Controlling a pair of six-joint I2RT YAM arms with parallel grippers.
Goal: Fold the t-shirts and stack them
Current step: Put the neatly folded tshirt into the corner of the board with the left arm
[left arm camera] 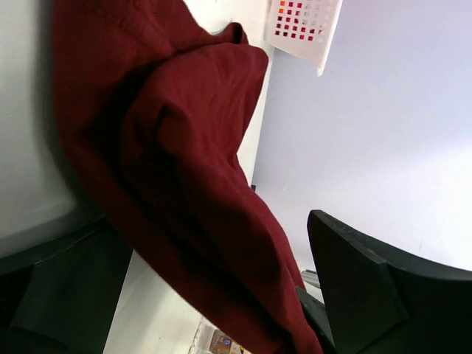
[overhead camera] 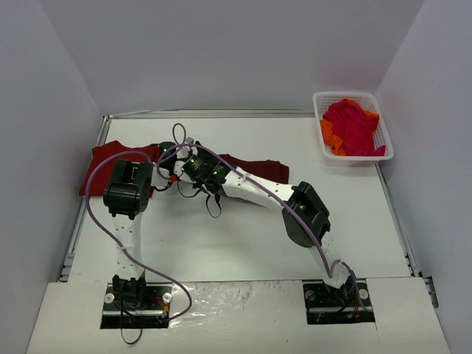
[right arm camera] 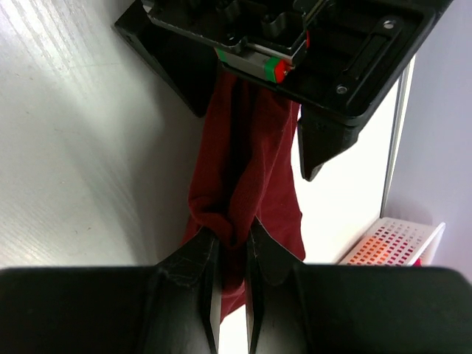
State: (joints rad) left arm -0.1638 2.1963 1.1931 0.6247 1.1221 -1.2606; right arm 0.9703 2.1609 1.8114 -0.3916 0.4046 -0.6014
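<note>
Right jaws, close under the wrist camera, are pinched nearly shut on a bunched fold of the dark maroon t-shirt (right arm camera: 243, 177). Left jaws stand wide, and I see the same cloth draping loosely between them. Shirt lies across the table's (overhead camera: 243, 243) far left. Crimson and orange t-shirts (overhead camera: 352, 127) sit heaped in the white basket (overhead camera: 346, 94), far right corner.
</note>
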